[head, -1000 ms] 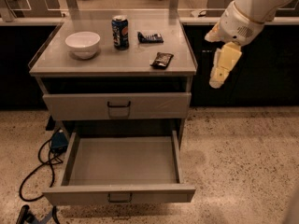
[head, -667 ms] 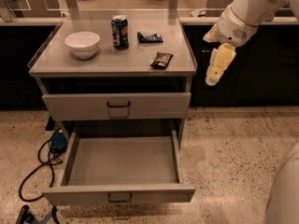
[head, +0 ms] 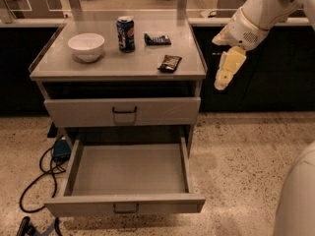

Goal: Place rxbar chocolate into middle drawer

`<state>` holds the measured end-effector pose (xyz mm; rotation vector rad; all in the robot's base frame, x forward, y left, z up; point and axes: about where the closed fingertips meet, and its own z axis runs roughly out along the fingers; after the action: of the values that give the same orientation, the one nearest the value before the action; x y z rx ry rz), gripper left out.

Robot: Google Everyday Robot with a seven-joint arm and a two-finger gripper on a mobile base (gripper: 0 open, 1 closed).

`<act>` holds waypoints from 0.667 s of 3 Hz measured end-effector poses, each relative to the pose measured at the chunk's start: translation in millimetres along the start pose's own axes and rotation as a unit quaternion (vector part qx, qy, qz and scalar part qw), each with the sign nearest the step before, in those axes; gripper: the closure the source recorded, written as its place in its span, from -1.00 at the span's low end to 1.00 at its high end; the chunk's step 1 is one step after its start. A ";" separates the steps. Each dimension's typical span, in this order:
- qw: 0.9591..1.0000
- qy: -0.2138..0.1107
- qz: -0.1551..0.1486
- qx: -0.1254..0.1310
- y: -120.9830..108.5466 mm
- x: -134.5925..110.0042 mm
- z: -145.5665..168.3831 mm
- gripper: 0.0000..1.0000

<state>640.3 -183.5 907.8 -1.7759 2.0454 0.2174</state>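
The rxbar chocolate [head: 170, 63], a small dark glossy bar, lies on the cabinet top near its front right corner. The middle drawer [head: 123, 203] is pulled fully out at the bottom of the cabinet, and its grey inside is bare. My gripper [head: 222, 84] hangs pointing down in the air just right of the cabinet's right edge, a hand's width above the level of the top. It is a short way right of the bar and holds nothing that I can see.
On the cabinet top [head: 69, 70] stand a white bowl [head: 86, 46], a soda can [head: 125, 33] and a blue-black wrapped bar [head: 157, 39]. The drawer above [head: 123, 112] is shut. Cables and a blue device [head: 54, 156] lie on the floor at the left.
My gripper has drifted slightly left, towards the cabinet's right edge. Nothing on the cabinet or in the drawer has moved.
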 end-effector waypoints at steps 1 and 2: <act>0.999 -0.047 -0.011 -0.015 -22.2 -11.8 25.4 -1.00; 0.996 -0.092 -0.013 0.006 -64.1 -43.6 46.0 -1.00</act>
<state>716.5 -137.3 894.1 -1.7070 1.8895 0.3463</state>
